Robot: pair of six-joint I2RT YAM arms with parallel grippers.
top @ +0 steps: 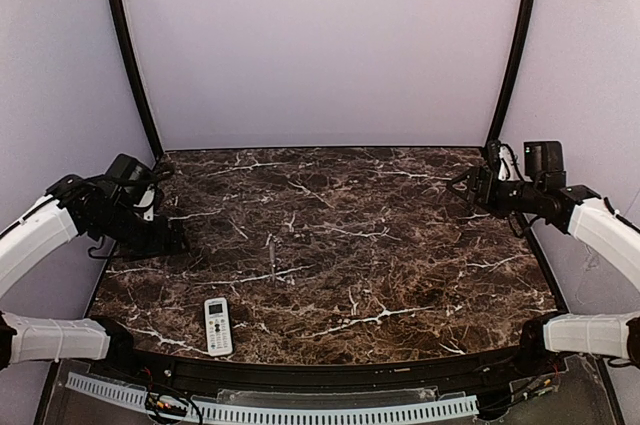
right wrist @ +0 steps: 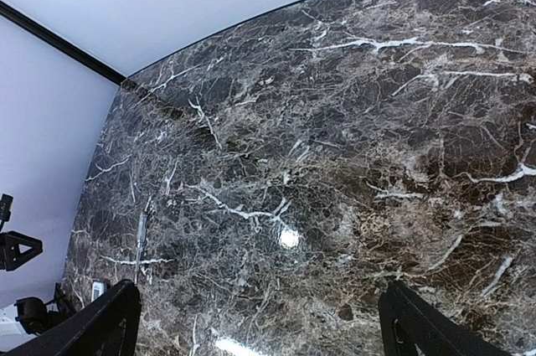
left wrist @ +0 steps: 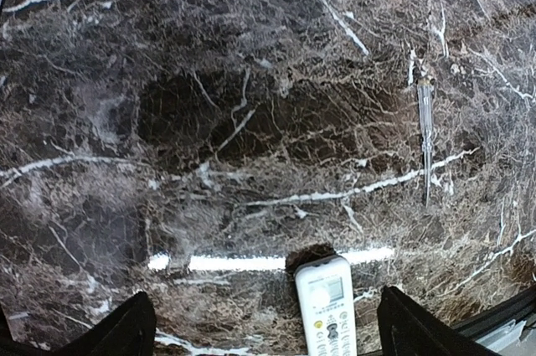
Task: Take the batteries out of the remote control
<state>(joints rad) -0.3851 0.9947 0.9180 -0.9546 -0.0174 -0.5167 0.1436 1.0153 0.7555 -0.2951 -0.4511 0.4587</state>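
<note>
Shows, at far left, the left gripper hanging above a dark marble table, jaws spread wide, nothing between them. Finds the remote control a little to its right and closer to the arm bases, flat by the table's near edge, white button face up, screen at the far end. Puts its long axis running near to far, barely slanted; in the left wrist view, sets it low between the two fingertips, screen end pointing away from the wrist. Suggests a grip across the narrow width with little twisting, after a drop down and back toward the near edge. Leaves the battery side hidden underneath, so likely demands a flip first. Takes in, further right toward the table's middle, a thin clear rod-like object, apart from the remote. Ends at far right with the right gripper, likewise gaping and empty, well apart from the remote across the table: plainly the farther arm.
</note>
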